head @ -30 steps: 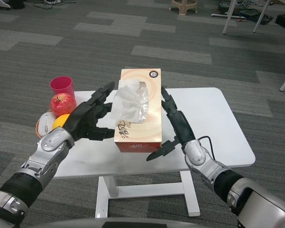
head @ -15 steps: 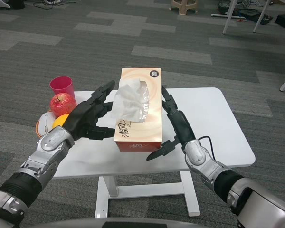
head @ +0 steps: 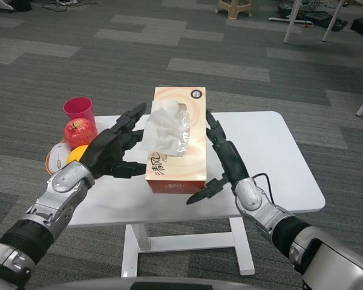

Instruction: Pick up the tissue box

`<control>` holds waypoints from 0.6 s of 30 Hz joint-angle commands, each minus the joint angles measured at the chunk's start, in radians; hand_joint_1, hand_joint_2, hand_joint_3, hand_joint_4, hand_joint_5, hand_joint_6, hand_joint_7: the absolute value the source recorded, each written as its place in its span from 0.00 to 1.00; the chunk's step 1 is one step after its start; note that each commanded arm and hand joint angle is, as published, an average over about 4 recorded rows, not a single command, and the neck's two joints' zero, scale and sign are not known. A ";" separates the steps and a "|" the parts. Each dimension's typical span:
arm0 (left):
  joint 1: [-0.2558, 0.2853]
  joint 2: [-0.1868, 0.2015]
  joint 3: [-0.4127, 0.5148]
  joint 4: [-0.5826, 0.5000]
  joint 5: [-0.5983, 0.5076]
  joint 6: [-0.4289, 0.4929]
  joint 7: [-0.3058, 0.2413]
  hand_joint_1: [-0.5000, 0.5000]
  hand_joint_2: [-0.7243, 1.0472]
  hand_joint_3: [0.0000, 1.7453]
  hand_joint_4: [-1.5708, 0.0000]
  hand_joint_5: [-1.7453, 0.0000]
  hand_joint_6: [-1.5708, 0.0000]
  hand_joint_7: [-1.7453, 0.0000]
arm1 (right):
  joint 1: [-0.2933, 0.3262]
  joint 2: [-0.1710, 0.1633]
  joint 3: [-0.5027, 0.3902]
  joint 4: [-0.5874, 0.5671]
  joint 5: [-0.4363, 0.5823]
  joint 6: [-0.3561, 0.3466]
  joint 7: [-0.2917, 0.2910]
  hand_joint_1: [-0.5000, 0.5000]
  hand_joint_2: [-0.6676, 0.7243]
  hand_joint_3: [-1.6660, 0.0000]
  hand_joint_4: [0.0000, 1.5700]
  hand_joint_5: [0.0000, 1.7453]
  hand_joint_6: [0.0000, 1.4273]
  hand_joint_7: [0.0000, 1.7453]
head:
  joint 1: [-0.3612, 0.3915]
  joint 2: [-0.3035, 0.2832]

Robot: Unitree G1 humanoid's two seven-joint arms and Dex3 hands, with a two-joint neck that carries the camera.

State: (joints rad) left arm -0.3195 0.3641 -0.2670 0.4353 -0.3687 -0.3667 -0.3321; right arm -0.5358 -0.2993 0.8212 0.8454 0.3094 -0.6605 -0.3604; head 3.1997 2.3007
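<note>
In the head view, the tissue box (head: 176, 140), orange and cream with a white tissue (head: 164, 132) puffing from its top, sits between the two hands over the white table (head: 278, 157). Whether its underside rests on the table or is raised off it cannot be told.

The left hand (head: 112, 151) has its fingers (head: 132, 118) spread and stretched toward the box's left side, their tips beside the loose tissue; its thumb reaches along the box's lower left edge. The right hand (head: 224, 158) lies flat along the box's right side, fingers (head: 212, 127) extended and slightly apart, thumb jutting out under the box's near right corner. Firm contact on either side cannot be confirmed.

Beyond the left fingers, to their outer side, stand a pink cup (head: 79, 110), a red apple (head: 80, 132), an orange (head: 77, 153) and a white computer mouse (head: 59, 154).
</note>
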 commanded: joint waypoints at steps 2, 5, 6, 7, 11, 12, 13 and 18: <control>-0.004 -0.016 -0.009 -0.021 -0.009 -0.009 -0.012 1.00 1.00 0.10 1.00 0.47 1.00 1.00 | 0.004 0.012 0.009 -0.020 -0.015 -0.007 0.014 0.04 0.50 0.86 0.15 0.00 0.02 0.04 | 0.000 0.000; -0.004 -0.015 -0.010 -0.021 -0.009 -0.009 -0.012 1.00 1.00 0.10 1.00 0.47 1.00 1.00 | 0.004 0.012 0.009 -0.020 -0.015 -0.007 0.014 0.04 0.50 0.86 0.15 0.00 0.02 0.04 | 0.000 0.000; -0.004 -0.014 -0.011 -0.021 -0.009 -0.009 -0.012 1.00 1.00 0.10 1.00 0.47 1.00 1.00 | 0.004 0.012 0.009 -0.020 -0.015 -0.007 0.014 0.04 0.50 0.86 0.15 0.00 0.02 0.04 | 0.000 0.000; -0.004 -0.015 -0.011 -0.021 -0.009 -0.009 -0.012 1.00 1.00 0.10 1.00 0.47 1.00 1.00 | 0.004 0.012 0.009 -0.020 -0.015 -0.007 0.014 0.04 0.50 0.86 0.15 0.00 0.02 0.04 | 0.001 0.001; -0.004 -0.015 -0.011 -0.021 -0.009 -0.009 -0.012 1.00 1.00 0.10 1.00 0.47 1.00 1.00 | 0.004 0.012 0.009 -0.020 -0.015 -0.007 0.014 0.04 0.50 0.86 0.15 0.00 0.02 0.04 | 0.001 0.002; -0.004 -0.015 -0.011 -0.021 -0.009 -0.009 -0.012 1.00 1.00 0.10 1.00 0.47 1.00 1.00 | 0.004 0.012 0.009 -0.020 -0.015 -0.007 0.014 0.04 0.50 0.86 0.15 0.00 0.02 0.04 | 0.001 0.003; -0.004 -0.014 -0.011 -0.021 -0.009 -0.009 -0.012 1.00 1.00 0.10 1.00 0.47 1.00 1.00 | 0.005 0.012 0.009 -0.020 -0.015 -0.007 0.014 0.04 0.50 0.86 0.15 0.00 0.02 0.04 | 0.002 0.004; -0.003 -0.015 -0.012 -0.021 -0.009 -0.009 -0.012 1.00 1.00 0.10 1.00 0.47 1.00 1.00 | 0.005 0.012 0.006 -0.020 -0.015 -0.007 0.014 0.04 0.50 0.86 0.15 0.00 0.02 0.04 | 0.003 0.006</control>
State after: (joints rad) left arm -0.3189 0.3643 -0.2672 0.4350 -0.3687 -0.3667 -0.3320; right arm -0.5351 -0.2993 0.8212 0.8452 0.3094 -0.6605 -0.3604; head 3.2028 2.3069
